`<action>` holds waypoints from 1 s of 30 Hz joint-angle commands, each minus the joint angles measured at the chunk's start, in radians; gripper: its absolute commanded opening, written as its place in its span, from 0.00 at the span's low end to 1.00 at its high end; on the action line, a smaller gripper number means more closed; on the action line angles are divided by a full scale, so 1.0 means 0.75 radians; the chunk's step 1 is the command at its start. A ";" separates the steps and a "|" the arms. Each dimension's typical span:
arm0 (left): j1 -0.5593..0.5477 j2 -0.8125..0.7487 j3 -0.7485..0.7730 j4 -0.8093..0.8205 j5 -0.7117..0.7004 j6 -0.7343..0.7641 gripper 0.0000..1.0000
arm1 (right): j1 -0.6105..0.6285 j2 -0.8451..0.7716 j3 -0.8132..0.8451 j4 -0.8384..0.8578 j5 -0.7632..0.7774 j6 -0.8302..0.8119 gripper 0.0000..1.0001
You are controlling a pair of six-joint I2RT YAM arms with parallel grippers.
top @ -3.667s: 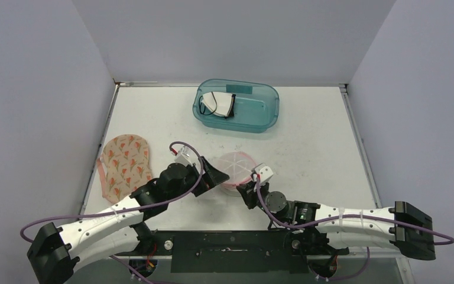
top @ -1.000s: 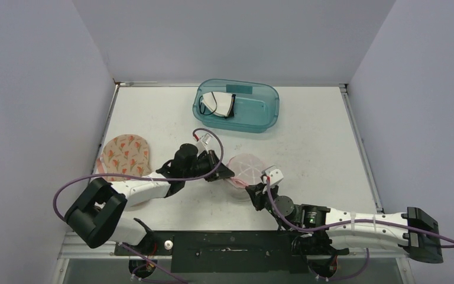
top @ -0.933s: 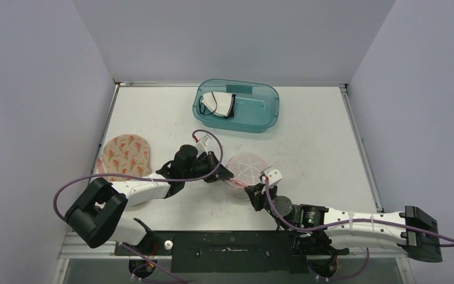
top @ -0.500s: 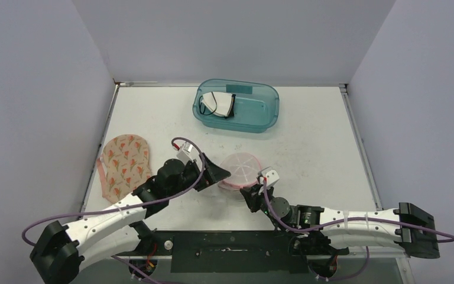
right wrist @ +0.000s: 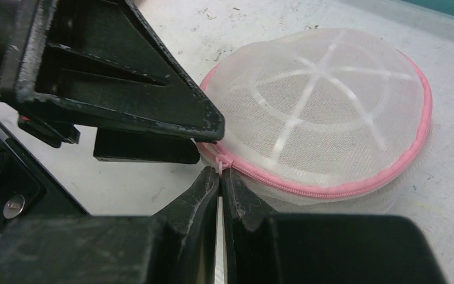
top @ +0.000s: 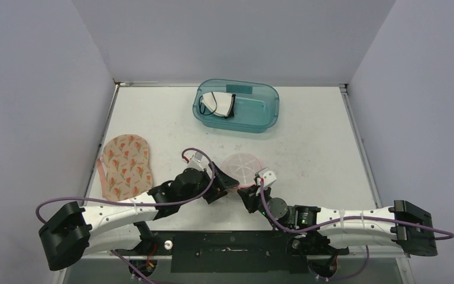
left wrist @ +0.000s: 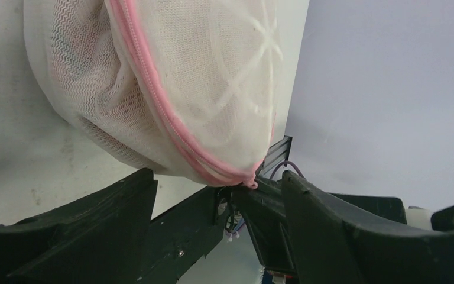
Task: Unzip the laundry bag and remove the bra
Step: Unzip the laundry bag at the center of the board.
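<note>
The laundry bag (top: 242, 167) is a round white mesh dome with a pink zipper, lying near the table's front. In the right wrist view, my right gripper (right wrist: 220, 173) is shut on the small pink zipper pull (right wrist: 220, 163) at the near-left rim of the laundry bag (right wrist: 319, 109). My left gripper (top: 230, 186) stands open at that same rim. In the left wrist view, the left gripper (left wrist: 217, 177) has its black fingers (left wrist: 106, 216) spread below the laundry bag (left wrist: 177, 89), gripping nothing. The bra is hidden; the mesh shows nothing distinct inside.
A teal plastic bin (top: 254, 112) at the back holds a white cupped garment with black straps (top: 219, 104). A floral fabric piece (top: 125, 165) lies near the table's left edge. Both arms crowd together at the bag's near side.
My left gripper has started to close and its arm has swung lower, toward the near edge. The right gripper keeps its pinch on the zipper pull. The bag has hardly shifted.
</note>
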 commanded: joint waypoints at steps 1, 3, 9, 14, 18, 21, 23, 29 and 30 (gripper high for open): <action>-0.011 0.074 0.068 0.174 -0.059 -0.075 0.71 | 0.018 -0.006 0.042 0.095 -0.010 -0.006 0.05; -0.011 0.097 0.065 0.200 -0.078 -0.086 0.63 | 0.020 -0.010 0.038 0.094 -0.012 -0.008 0.05; -0.011 0.104 0.055 0.214 -0.123 -0.094 0.37 | 0.022 -0.031 0.019 0.084 -0.012 -0.004 0.05; -0.009 0.093 0.032 0.205 -0.152 -0.091 0.14 | 0.022 -0.060 -0.003 0.064 0.011 0.005 0.05; 0.003 0.090 0.026 0.207 -0.158 -0.040 0.00 | 0.022 -0.096 -0.001 -0.022 0.063 0.009 0.05; 0.026 0.099 0.039 0.207 -0.119 0.004 0.00 | 0.016 -0.139 -0.010 -0.106 0.142 0.017 0.05; 0.041 0.098 0.029 0.221 -0.097 0.014 0.00 | 0.006 -0.170 -0.009 -0.162 0.174 0.031 0.05; 0.087 0.091 0.001 0.264 -0.032 0.033 0.00 | -0.010 -0.236 -0.009 -0.281 0.248 0.071 0.05; 0.096 0.091 -0.001 0.272 -0.016 0.041 0.00 | -0.012 -0.241 -0.008 -0.285 0.245 0.068 0.05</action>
